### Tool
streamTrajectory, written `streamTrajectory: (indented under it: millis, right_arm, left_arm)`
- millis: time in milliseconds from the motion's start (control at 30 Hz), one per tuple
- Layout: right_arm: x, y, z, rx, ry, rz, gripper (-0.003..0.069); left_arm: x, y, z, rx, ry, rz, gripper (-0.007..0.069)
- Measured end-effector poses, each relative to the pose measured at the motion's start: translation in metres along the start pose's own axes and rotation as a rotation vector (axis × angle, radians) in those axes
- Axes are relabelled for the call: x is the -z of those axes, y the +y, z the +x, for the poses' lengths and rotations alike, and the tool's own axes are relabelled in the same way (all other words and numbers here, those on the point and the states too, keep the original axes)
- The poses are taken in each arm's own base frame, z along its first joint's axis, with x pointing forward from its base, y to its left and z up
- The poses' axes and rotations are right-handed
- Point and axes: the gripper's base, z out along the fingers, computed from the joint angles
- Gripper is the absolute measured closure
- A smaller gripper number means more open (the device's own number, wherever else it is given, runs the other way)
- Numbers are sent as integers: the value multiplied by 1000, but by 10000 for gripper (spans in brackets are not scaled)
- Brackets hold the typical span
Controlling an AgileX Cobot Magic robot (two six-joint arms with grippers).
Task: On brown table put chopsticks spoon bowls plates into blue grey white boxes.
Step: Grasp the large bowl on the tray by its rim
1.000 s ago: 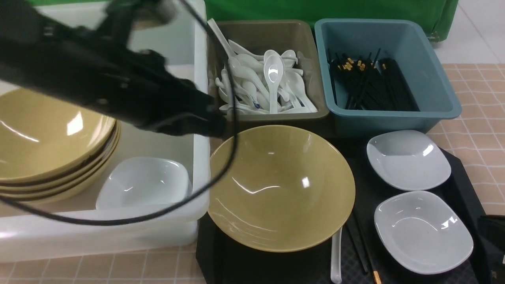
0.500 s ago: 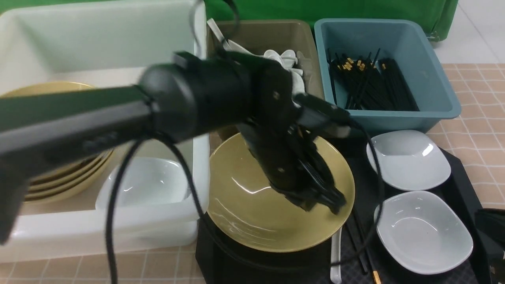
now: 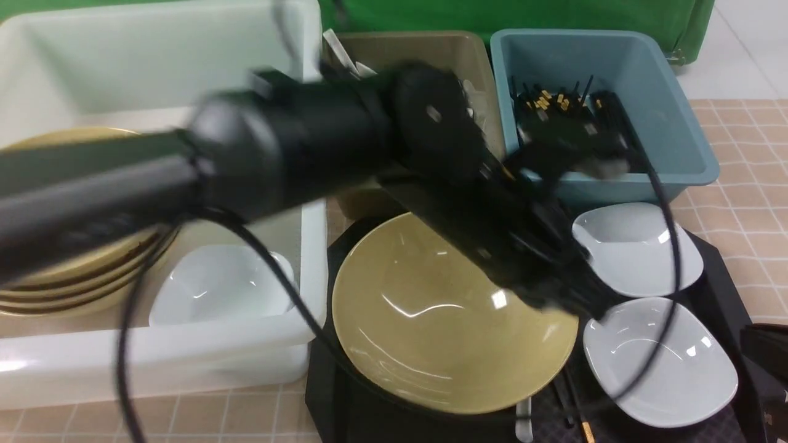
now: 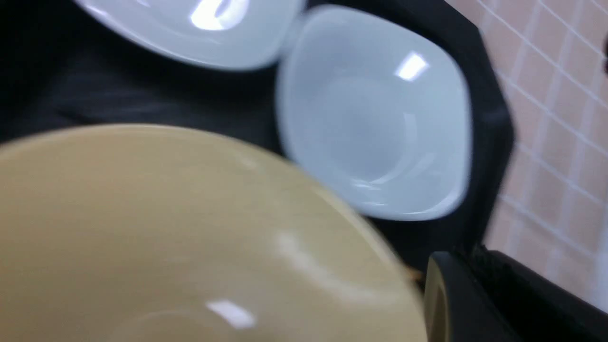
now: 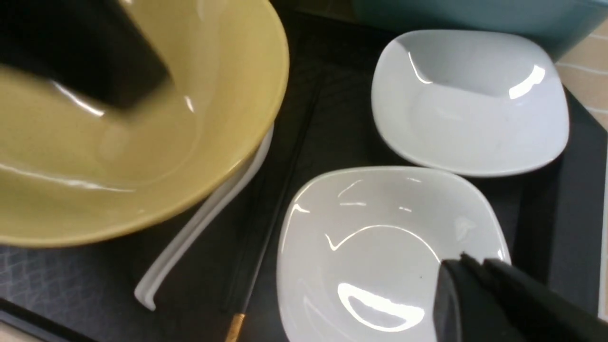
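Mustard-yellow bowl (image 3: 431, 332) is set on the black tray (image 3: 335, 406), rim just beside the left jaws, which are closed together; the right jaws, above a white plate (image 5: 380, 237), cannot be judged.

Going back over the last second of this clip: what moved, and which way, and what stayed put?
The left arm swung from over the white tub rightward across the black tray. Its shut tool is now at the right rim of the yellow bowl. The bowl slid slightly right and nearer, covering more of the spoon and chopsticks. No grip shows. The two white plates stayed.
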Motion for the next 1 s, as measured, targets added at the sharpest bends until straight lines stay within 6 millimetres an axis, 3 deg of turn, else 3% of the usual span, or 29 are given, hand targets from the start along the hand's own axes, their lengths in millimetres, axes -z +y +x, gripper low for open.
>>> streamTrajectory:
  millis: [33, 133, 300, 400, 600, 867, 1000]
  right_arm:
    - [0, 0, 0, 0, 0, 0, 576]
    - [0, 0, 0, -1, 0, 0, 573]
    - [0, 0, 0, -2, -1, -1, 571]
    - [0, 0, 0, -4, -1, -1, 568]
    - [0, 0, 0, -5, -2, -1, 561]
    - [0, 0, 0, -5, -2, -1, 558]
    - [0, 0, 0, -5, -2, -1, 554]
  left_arm:
    - [1, 2, 0, -2, 2, -9, 618]
    - [27, 39, 3, -35, 3, -167, 594]
    - [37, 78, 13, -18, 54, -317, 423]
    - [28, 91, 17, -26, 86, -371, 272]
    - [-5, 112, 27, -41, 158, -405, 125]
    - [-35, 124, 41, -4, 232, -372, 137]
    - [-38, 121, 41, 56, 212, -328, 244]
